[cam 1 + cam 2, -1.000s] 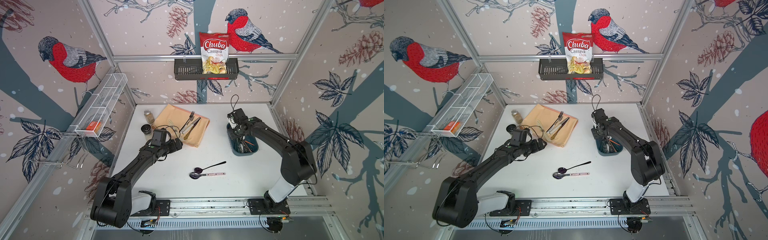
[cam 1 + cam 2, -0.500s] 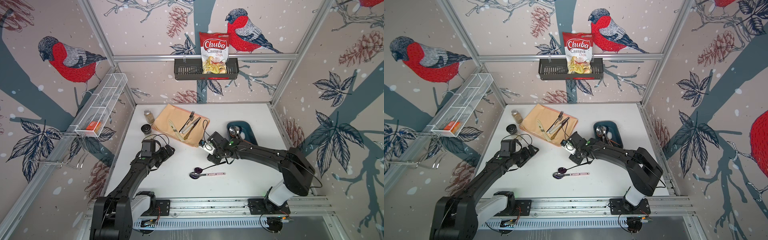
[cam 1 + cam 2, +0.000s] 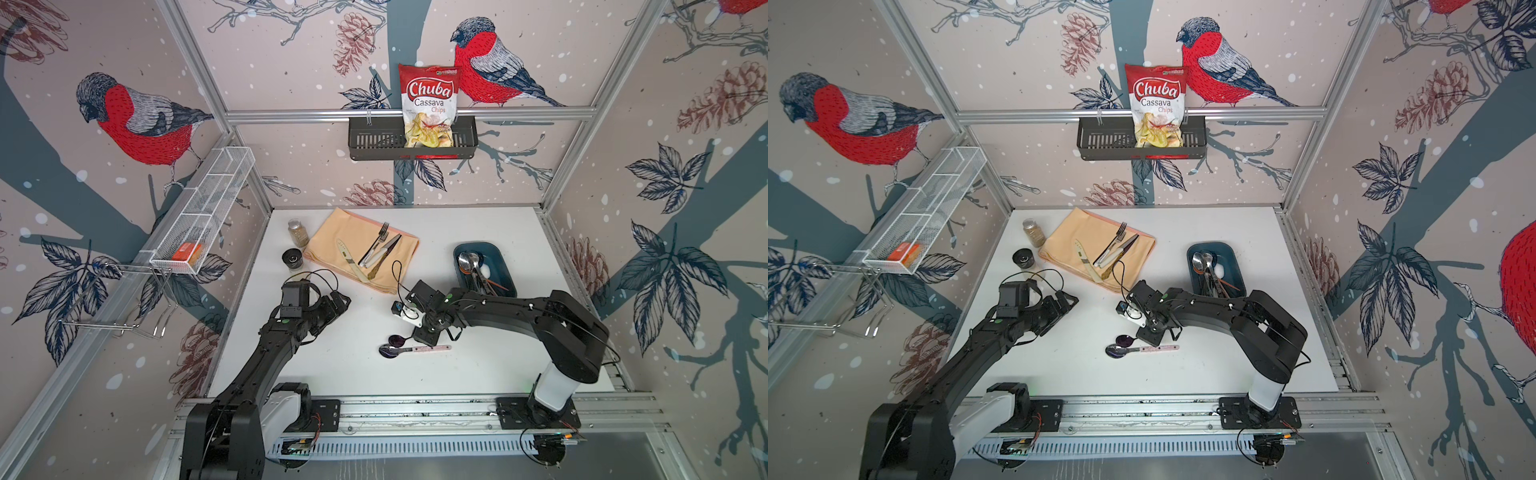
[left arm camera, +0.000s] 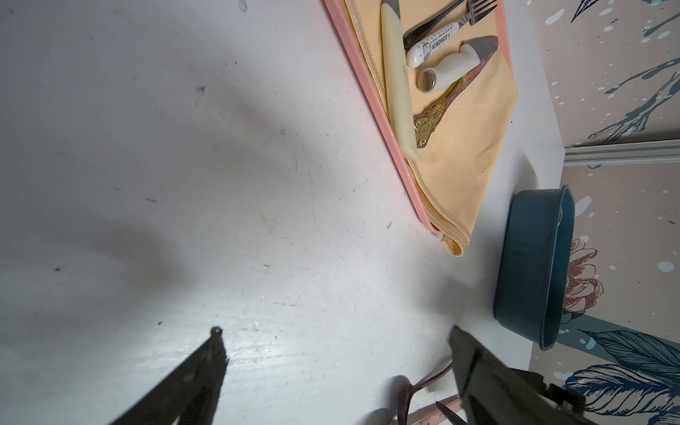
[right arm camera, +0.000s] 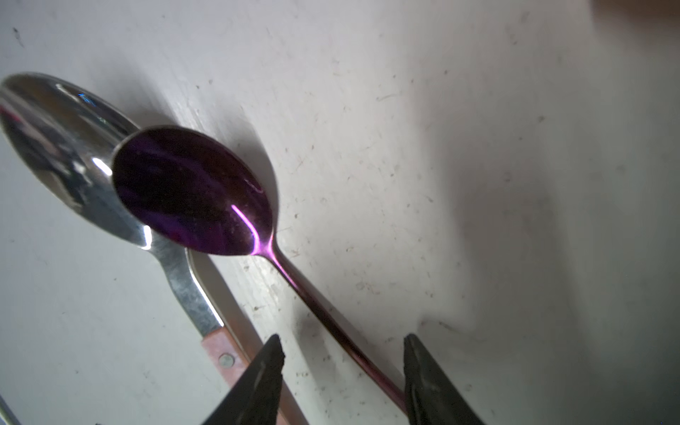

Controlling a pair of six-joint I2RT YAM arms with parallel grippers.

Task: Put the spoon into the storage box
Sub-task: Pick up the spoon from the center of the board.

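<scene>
Two spoons lie at mid table. The purple spoon has its bowl resting on the bowl of a silver spoon with a pink handle. My right gripper is low over them and open. The purple handle runs between its fingers, close against one of them. The dark teal storage box stands at the back right and holds several utensils. My left gripper hovers open and empty, left of centre.
A peach cloth at the back carries a fork and knives. A spice jar and a small black can stand beside it. A black basket with a chips bag hangs on the back wall, and a white mesh tray on the left wall.
My right arm swung from the storage box to the spoons at mid table and came down over the purple handle, jaws opening wider. The left arm drew back from the cloth.
</scene>
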